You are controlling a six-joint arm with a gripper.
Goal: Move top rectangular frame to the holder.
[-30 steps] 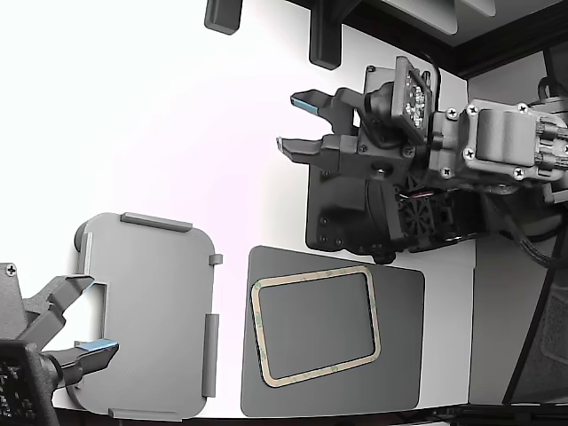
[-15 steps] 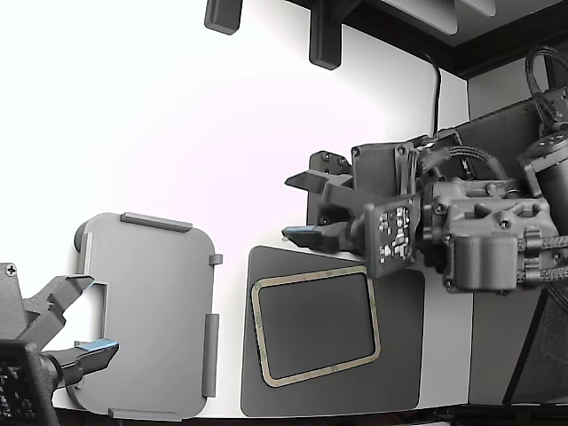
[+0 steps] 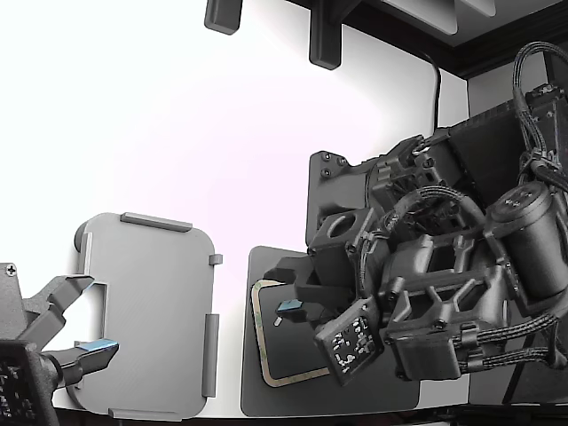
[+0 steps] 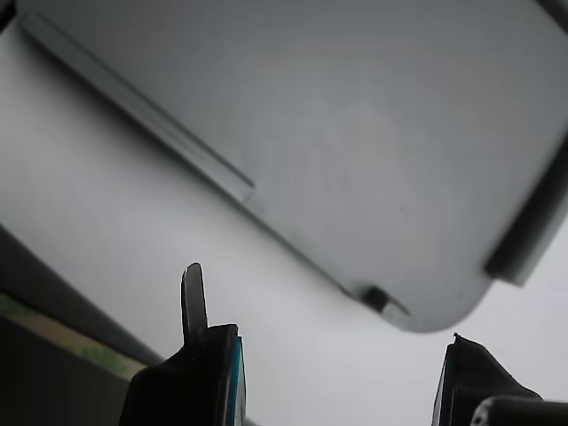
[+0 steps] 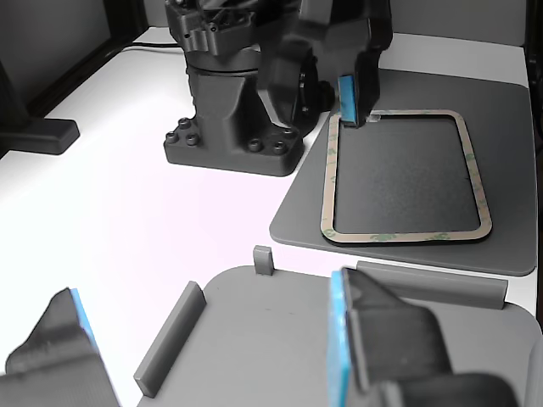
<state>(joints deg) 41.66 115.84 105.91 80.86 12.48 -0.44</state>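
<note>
The top rectangular frame (image 3: 258,342) is a thin cream-tan border lying flat on a dark grey mat (image 3: 251,399). It also shows in the other view (image 5: 407,235) and as a strip in the wrist view (image 4: 62,335). My gripper (image 3: 293,289) hangs low over the frame's corner nearest the black base, open, with nothing between its fingers (image 4: 213,373). In the other view my gripper (image 5: 321,89) has its blue-padded finger (image 5: 351,93) just above the frame's far edge. The holder (image 3: 151,319), a light grey tray with raised tabs, lies empty at the exterior view's left (image 4: 355,133) (image 5: 280,339).
A second arm's gripper (image 3: 78,330) stands open at the holder's left edge in the exterior view, and its blue-padded fingers (image 5: 373,348) fill the other view's foreground. My arm's black base (image 5: 229,127) sits beside the mat. Two black clamps (image 3: 324,40) hang at the table's far edge.
My arm has swung down from above its base towards the mat. The gripper now points down at the frame's corner. The frame, holder and second arm have not moved.
</note>
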